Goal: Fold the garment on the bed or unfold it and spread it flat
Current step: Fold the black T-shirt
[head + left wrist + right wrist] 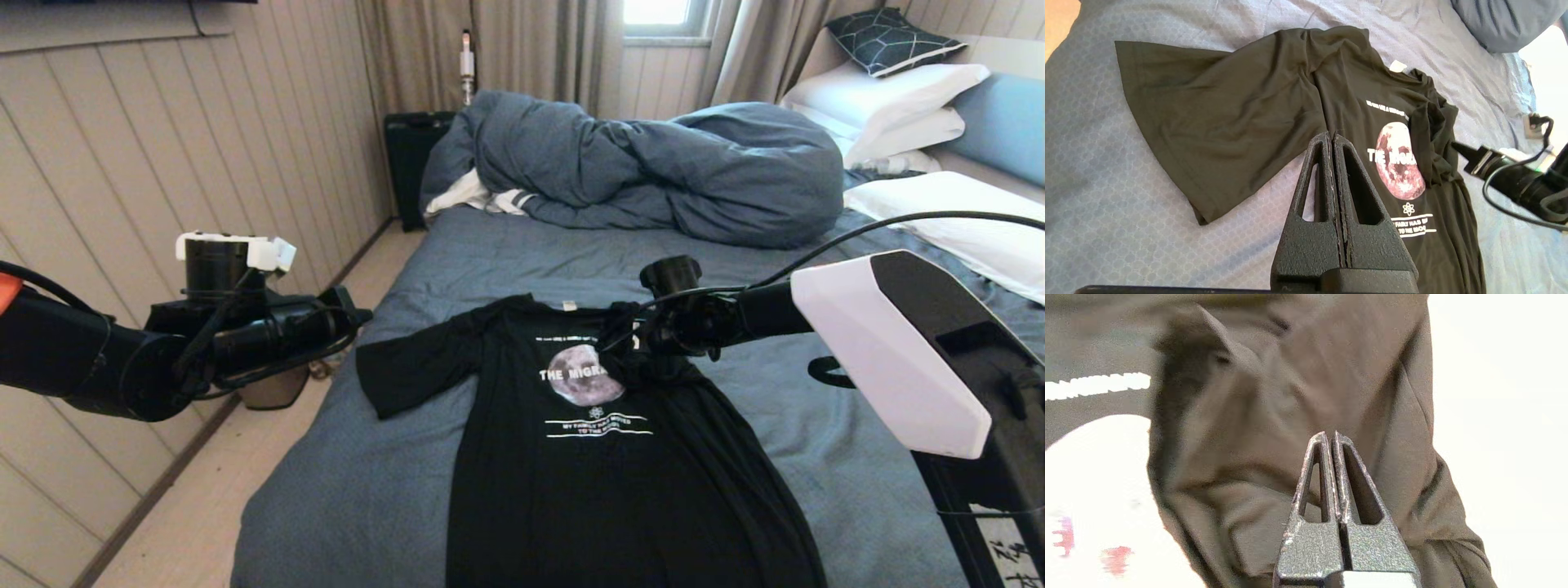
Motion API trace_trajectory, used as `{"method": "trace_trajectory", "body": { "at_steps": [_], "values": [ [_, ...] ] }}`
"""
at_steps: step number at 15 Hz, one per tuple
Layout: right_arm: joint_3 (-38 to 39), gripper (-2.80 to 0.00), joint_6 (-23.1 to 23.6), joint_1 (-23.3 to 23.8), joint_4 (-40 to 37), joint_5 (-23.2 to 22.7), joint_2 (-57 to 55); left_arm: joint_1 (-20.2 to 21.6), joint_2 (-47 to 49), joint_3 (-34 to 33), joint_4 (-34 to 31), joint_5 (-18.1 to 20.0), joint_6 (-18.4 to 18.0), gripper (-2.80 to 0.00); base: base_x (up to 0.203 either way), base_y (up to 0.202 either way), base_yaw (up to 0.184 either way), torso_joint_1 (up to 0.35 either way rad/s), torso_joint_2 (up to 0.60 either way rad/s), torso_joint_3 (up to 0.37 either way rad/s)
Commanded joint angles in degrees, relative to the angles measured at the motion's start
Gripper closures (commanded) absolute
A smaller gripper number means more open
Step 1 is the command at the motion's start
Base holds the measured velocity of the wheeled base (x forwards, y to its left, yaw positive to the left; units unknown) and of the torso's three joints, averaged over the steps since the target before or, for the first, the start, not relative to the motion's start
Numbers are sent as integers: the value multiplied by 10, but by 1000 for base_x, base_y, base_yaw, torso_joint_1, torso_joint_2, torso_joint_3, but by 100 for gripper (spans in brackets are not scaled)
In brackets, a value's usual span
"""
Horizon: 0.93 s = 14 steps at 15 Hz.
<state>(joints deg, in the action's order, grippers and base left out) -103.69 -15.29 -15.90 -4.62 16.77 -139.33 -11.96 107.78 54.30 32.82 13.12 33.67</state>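
Observation:
The black garment (588, 474) lies print side up on the bed (816, 425), with its neck label towards the duvet. One sleeve (1208, 118) is spread flat on the sheet. The other sleeve (1431, 122) is folded in and bunched over the moon print (1398, 163). My right gripper (608, 336) is shut, with its tips (1455, 146) at the edge of that bunched sleeve. In the right wrist view the right gripper (1331, 435) shows no cloth between the fingers, only dark fabric (1249, 457) close behind. My left gripper (359, 314) hovers shut and empty beside the flat sleeve, and its tips (1332, 136) look down on the shirt.
A bunched blue-grey duvet (653, 171) fills the far end of the bed, with white pillows (890, 98) at the far right. A panelled wall (122, 163) and a narrow strip of floor (212, 490) run along the bed's left side. A black case (412, 155) stands in the corner.

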Motion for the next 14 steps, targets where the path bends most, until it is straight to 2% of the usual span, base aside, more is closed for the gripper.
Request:
{"method": "trace_trajectory", "body": {
  "at_steps": [1, 5, 7, 12, 14],
  "values": [
    [-13, 0, 0, -3, -1, 1, -1, 0, 1, 0, 2, 1, 3, 0, 0, 0, 0, 0, 0, 0],
    [-32, 0, 10, -8, -3, 2, -10, 0, 2, 0, 1, 1, 3, 0, 0, 0, 0, 0, 0, 0],
    [-68, 0, 11, -9, -4, 7, -35, 0, 8, 2, 2, 1, 4, 0, 0, 0, 0, 0, 0, 0],
    [-88, 0, 46, -16, 4, 19, -71, -1, 25, 5, 2, 3, 5, 0, 0, 0, 0, 0, 0, 0],
    [-86, 0, 44, -39, 11, 31, -74, -1, 30, 5, 2, 3, 5, 0, 0, 0, 0, 0, 0, 0]
  ]
}}
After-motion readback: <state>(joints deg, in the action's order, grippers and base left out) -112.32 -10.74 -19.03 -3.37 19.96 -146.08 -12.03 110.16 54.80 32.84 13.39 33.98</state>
